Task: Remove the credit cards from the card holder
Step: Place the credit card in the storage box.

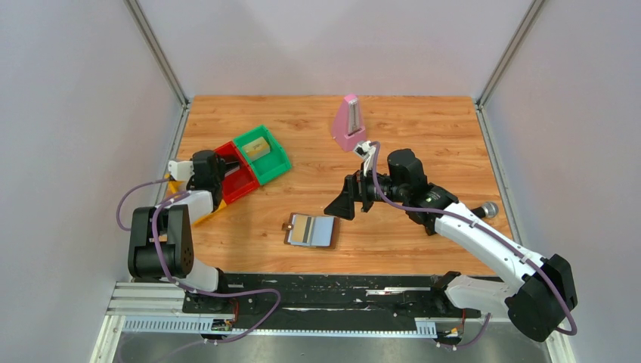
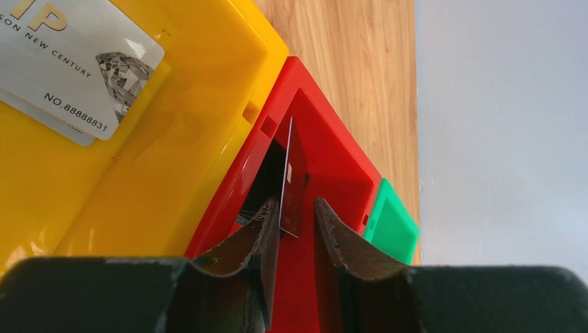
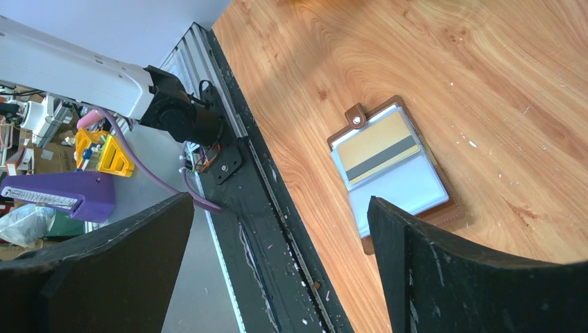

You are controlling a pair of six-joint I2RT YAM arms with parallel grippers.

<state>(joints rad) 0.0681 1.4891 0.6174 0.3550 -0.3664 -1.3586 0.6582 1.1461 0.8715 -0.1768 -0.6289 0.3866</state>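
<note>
Nearest, the card holder (image 1: 311, 231) lies open and flat close to the table's (image 1: 423, 128) near edge, with its long axis along that edge. A gold card (image 1: 301, 229) sits in its left pocket, long axis near-to-far. The right gripper (image 3: 281, 201) hovers just beyond, jaws wide apart. Farther left, the left gripper (image 2: 297, 205) has its jaws slightly apart around a dark card (image 2: 292, 180), which stands on edge in the red tray (image 2: 333, 173).

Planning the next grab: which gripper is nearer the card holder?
Right. The right gripper hovers just beyond the card holder's far right corner; the left gripper is off to its left, over the red tray.
</note>
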